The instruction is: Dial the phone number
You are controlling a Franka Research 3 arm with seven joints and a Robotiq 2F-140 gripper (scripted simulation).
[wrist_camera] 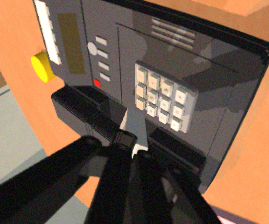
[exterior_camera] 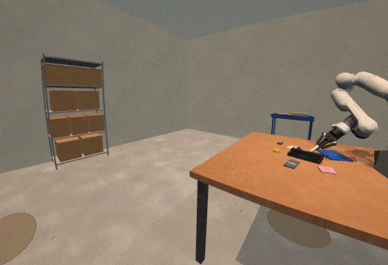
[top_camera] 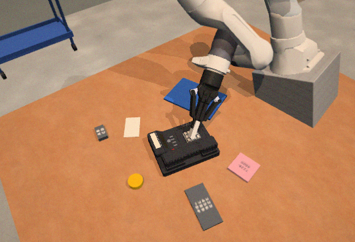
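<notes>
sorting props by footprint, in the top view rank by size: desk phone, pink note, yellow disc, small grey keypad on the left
1. desk phone
2. pink note
3. yellow disc and small grey keypad: too alike to rank.
</notes>
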